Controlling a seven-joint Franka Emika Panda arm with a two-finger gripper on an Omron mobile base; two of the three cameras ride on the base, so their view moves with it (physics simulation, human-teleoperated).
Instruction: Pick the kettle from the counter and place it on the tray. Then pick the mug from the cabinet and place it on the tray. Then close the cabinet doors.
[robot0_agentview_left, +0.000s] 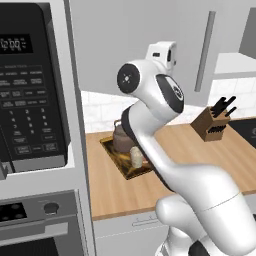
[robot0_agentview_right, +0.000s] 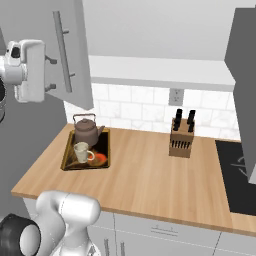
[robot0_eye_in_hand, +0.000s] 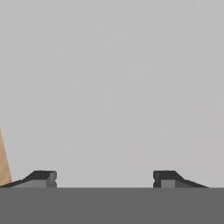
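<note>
On the light-brown wooden table (robot0_agentview_right: 150, 175), the cream mug (robot0_agentview_right: 82, 152) and squat brownish-grey kettle (robot0_agentview_right: 85, 131) sit on the dark tray (robot0_agentview_right: 67, 156). Farther up, the empty tool (robot0_eye_in_hand: 105, 178), fingers apart, faces the grey cabinet door (robot0_agentview_right: 67, 55); push squarely, steadily.

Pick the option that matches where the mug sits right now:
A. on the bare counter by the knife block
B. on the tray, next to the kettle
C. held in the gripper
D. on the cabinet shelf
B: the mug stands on the tray just in front of the kettle, while the gripper is open and holds nothing.
</note>
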